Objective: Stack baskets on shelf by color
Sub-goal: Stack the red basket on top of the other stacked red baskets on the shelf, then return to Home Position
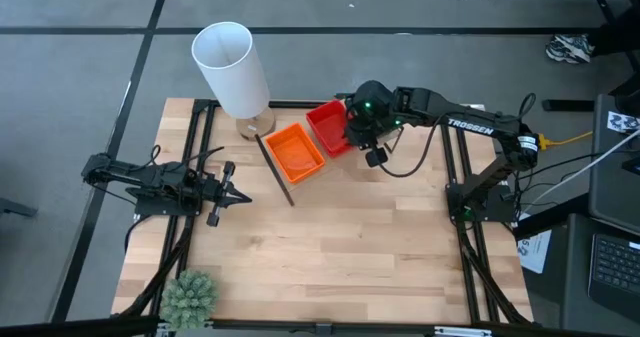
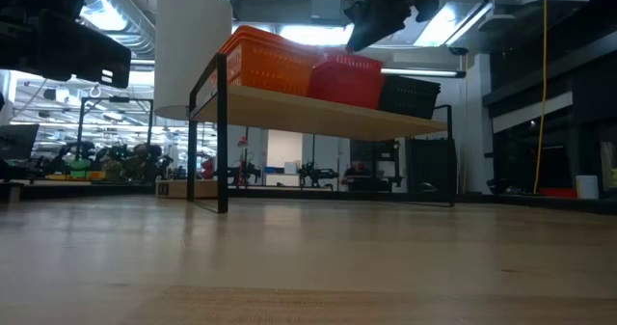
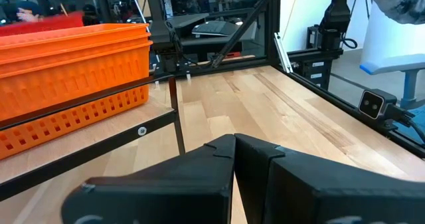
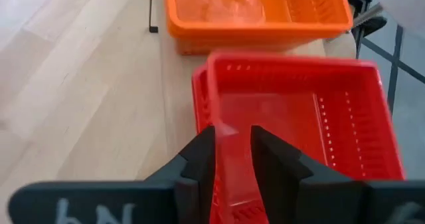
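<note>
On the shelf (image 2: 318, 113) at the table's far side stand, side by side, a stack of orange baskets (image 1: 296, 152), a stack of red baskets (image 1: 328, 125) and a black basket (image 2: 410, 95). In the high view the right arm hides the black one. My right gripper (image 4: 234, 151) slants down over the red stack, open, with one finger on either side of the top red basket's (image 4: 292, 117) near wall. My left gripper (image 1: 235, 195) waits shut at the table's left, pointing level, with nothing in it. My right gripper straddles the near wall (image 4: 234, 134) of the top red basket, slanting down from above, one finger inside the basket and one outside. Whether the fingers touch the wall I cannot tell. The basket sits level on the red stack on the shelf.
A tall white cylinder (image 1: 232, 69) stands at the far left, beside the shelf's orange end. A green spiky plant (image 1: 188, 295) sits at the near left corner. Bare wooden tabletop (image 1: 340, 247) spreads between the shelf and the near edge.
</note>
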